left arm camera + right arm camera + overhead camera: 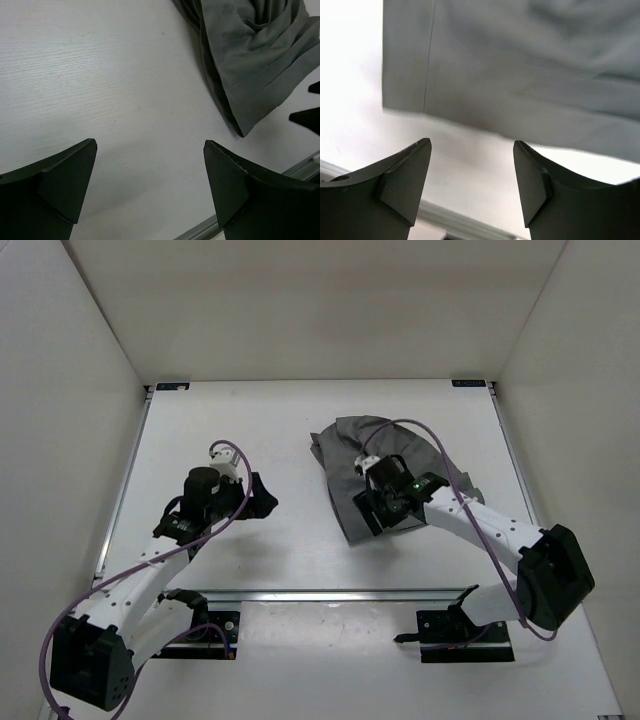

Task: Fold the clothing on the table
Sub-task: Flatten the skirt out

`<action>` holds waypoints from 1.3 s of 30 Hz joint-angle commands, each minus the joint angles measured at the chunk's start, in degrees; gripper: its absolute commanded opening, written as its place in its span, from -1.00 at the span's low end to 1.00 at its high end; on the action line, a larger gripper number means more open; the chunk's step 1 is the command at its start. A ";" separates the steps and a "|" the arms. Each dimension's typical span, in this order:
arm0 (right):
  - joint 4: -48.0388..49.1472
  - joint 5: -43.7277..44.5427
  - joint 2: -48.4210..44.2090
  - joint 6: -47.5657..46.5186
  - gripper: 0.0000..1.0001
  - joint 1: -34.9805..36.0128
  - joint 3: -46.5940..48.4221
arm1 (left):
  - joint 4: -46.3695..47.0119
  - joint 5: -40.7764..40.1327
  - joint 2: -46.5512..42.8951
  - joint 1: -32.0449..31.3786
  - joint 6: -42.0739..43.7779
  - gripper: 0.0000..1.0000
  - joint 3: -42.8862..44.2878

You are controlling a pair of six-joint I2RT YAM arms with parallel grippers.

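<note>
Clothing: the grey pleated skirt (345, 445) lies bunched on the right half of the bench (230, 420), with one corner pointing toward the metal rail (330, 594).
My left end effector (150, 145): fingers wide apart and empty, over bare bench, left of the skirt and clear of it.
My right end effector (472, 145): fingers apart, gripping nothing, at the skirt's near edge.
</note>
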 commanded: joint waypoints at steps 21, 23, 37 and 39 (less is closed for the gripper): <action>26.67 7.23 -3.27 -24.64 0.28 18.47 -19.19 | 3.85 0.74 -5.13 0.88 -0.77 0.98 -0.94; 29.48 7.86 -1.33 -25.61 0.27 18.21 -20.16 | 4.02 -0.31 -5.13 0.71 -1.03 0.97 -0.67; 41.62 11.82 3.77 -27.54 0.06 21.63 -25.26 | 5.61 -1.19 -6.54 1.67 -1.56 0.97 -2.69; 42.59 12.17 5.61 -27.45 0.05 21.28 -24.65 | 5.70 -1.19 -6.63 1.58 -1.74 0.97 -2.69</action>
